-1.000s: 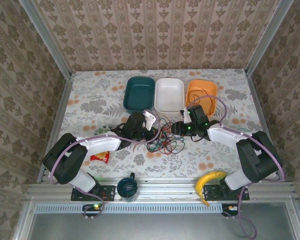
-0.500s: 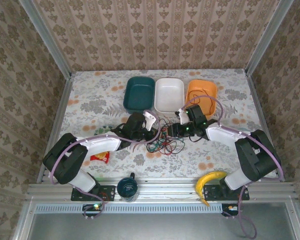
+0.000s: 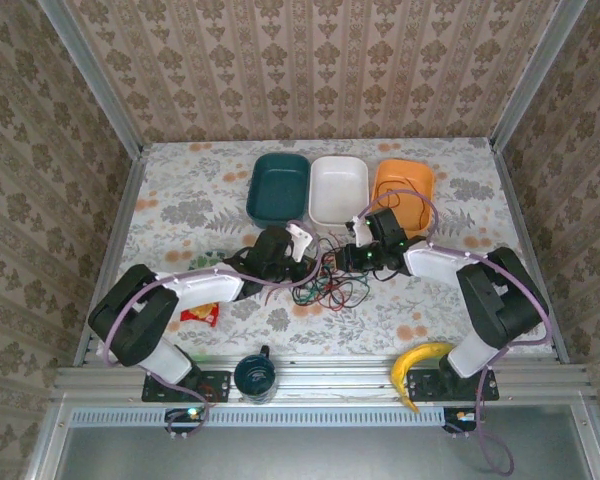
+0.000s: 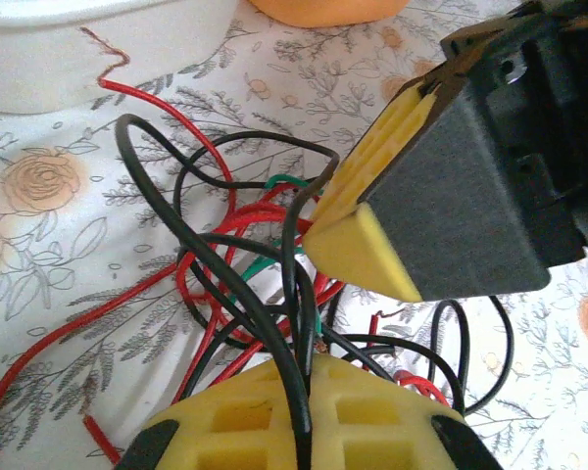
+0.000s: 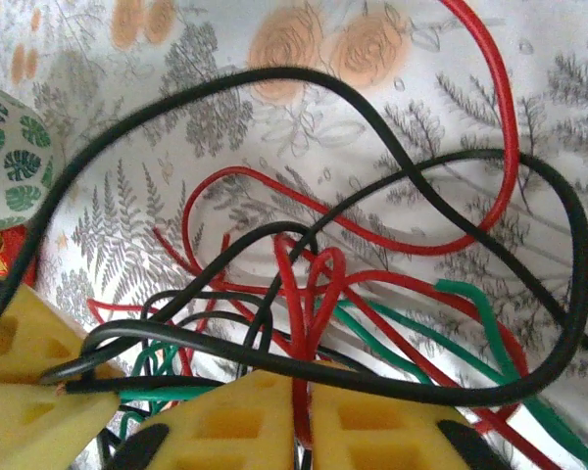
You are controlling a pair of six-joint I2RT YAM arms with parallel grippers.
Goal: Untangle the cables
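**Top view.** A loose tangle of thin red, green and black cables (image 3: 330, 278) is lying at the centre of the frame on the floral-patterned table (image 3: 180, 215); it is sitting just below the white rectangular plastic bin (image 3: 338, 190), which is standing between a dark teal rectangular bin (image 3: 280, 187) and an orange rectangular bin (image 3: 402, 187). The left gripper (image 3: 313, 264) is reaching into the bundle from the left and the right gripper (image 3: 346, 258) from the right; the two are meeting close together over its upper part.

**Left wrist view.** The strands are crossing and looping over one another in the middle of the frame; one red strand is trailing away to the lower left and another is running up to the wall of the white bin at upper left. The left gripper (image 4: 302, 421), at the bottom edge, is pressing its yellow pads (image 4: 245, 421) together on a black strand that is rising out of the knot; the right gripper (image 4: 323, 220) is pointing in from the upper right.

**Right wrist view.** Wide black and red loops are arching across the upper frame; green strands are running out to the lower right. The right gripper (image 5: 299, 431), at the bottom centre, is pinching narrow red loops between its closed pads; the left gripper (image 5: 69, 384), at lower left, is clamping several black strands.
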